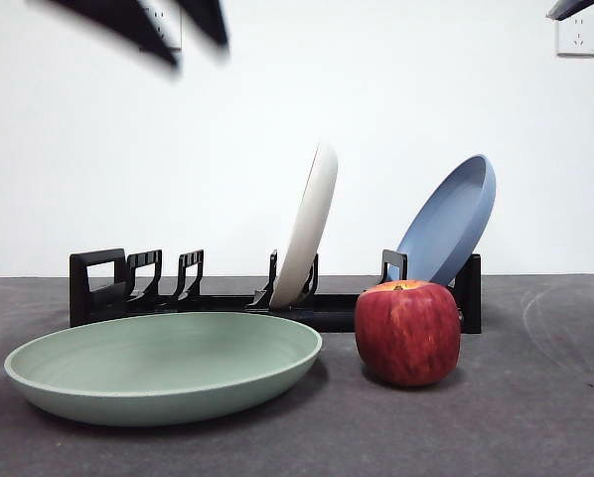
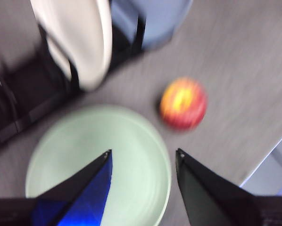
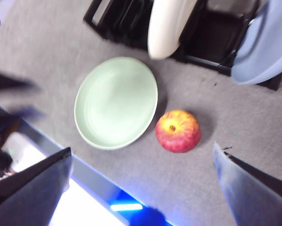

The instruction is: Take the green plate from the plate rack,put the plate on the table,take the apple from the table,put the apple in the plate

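On table (image 1: 535, 417): green plate (image 1: 168, 363) flat, apple (image 1: 407, 331) beside, w/ rack (image 1: 108, 288) behind.

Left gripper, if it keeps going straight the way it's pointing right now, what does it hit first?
Most likely the green plate: the left gripper hangs open above its bowl. The view is blurred, so depth is uncertain. The apple lies off to the side.

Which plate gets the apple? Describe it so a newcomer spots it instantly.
Find the black plate rack at the back of the table. The green plate lies flat before it, beside the apple. Unlike the cream-white plate and blue plate, it isn't racked.
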Robot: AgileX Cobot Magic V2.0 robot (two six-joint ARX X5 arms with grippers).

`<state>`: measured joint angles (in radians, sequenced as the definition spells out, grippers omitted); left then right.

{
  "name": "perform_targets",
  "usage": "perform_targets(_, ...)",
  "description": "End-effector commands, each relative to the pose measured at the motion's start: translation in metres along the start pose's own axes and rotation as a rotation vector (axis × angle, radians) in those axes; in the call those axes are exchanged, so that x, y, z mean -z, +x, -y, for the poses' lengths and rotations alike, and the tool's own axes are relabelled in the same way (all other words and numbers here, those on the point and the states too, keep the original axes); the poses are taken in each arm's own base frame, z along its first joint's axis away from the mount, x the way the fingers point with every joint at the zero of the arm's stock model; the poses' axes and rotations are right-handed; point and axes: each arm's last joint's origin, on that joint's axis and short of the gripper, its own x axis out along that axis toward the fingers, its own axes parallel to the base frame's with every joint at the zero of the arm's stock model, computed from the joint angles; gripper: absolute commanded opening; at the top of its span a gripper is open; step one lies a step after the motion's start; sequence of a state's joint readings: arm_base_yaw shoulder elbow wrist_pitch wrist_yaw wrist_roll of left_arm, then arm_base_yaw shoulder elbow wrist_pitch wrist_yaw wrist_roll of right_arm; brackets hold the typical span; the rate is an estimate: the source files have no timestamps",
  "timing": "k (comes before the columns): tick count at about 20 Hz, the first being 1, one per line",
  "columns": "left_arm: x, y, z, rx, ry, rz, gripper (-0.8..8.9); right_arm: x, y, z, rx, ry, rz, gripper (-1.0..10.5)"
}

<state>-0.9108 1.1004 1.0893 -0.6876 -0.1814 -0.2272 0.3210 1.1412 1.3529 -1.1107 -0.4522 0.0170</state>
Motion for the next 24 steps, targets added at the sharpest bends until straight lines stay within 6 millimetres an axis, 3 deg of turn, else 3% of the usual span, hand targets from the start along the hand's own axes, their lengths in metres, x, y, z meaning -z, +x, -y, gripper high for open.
perform_targets(1, -0.008, -0.016, -0.002, 0.001, 0.028, 0.032, 2.27, 0.0, 0.003, -0.004, -0.004, -0.036, -0.013, 5.0)
perform_targets(5, -0.018, -0.05, -0.007, -0.019, 0.041, 0.073, 2.26, 0.01, 0.02, -0.012, 0.06, -0.085, -0.085, 5.0)
perform_targets(11, -0.018, -0.116, -0.02, -0.058, 0.044, 0.142, 2.26, 0.055, 0.101, 0.004, 0.105, -0.062, -0.135, 5.0)
perform_targets(14, -0.013, -0.156, -0.029, -0.052, 0.037, 0.172, 2.25, 0.071, 0.121, 0.013, 0.116, -0.045, -0.103, 5.0)
perform_targets(20, -0.002, -0.226, -0.045, -0.038, 0.019, 0.244, 2.25, 0.059, 0.148, 0.019, 0.11, -0.035, -0.039, 5.0)
perform_targets(24, -0.001, -0.247, -0.049, -0.023, 0.004, 0.313, 2.25, 0.062, 0.187, 0.022, 0.13, -0.045, -0.108, 5.0)
